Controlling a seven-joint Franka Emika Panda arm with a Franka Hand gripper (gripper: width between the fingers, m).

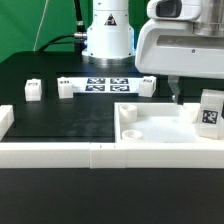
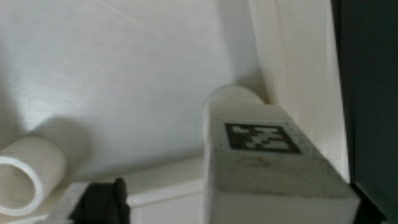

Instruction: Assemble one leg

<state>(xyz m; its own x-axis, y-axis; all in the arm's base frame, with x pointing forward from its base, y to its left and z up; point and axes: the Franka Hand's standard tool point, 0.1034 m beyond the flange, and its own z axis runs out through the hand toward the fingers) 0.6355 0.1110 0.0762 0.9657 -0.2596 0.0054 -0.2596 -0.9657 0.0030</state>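
Observation:
A leg [image 1: 210, 112], a stubby white block with a black-and-white tag facing the camera, stands upright at the right end of the large flat white panel [image 1: 160, 128]. My gripper [image 1: 176, 96] hangs just above the panel, with its fingers on either side of this leg. In the wrist view the leg [image 2: 267, 150] fills the frame close to my gripper [image 2: 235, 208]. One dark finger [image 2: 107, 202] shows apart from the leg's side; the other finger is hidden. The jaws look open and hold nothing.
Three more white legs [image 1: 33, 90] [image 1: 67, 87] [image 1: 146, 83] lie at the back on the black table, around the marker board [image 1: 105, 83]. A white barrier [image 1: 50, 152] runs along the front. A round corner socket [image 2: 27, 178] of the panel shows near the finger.

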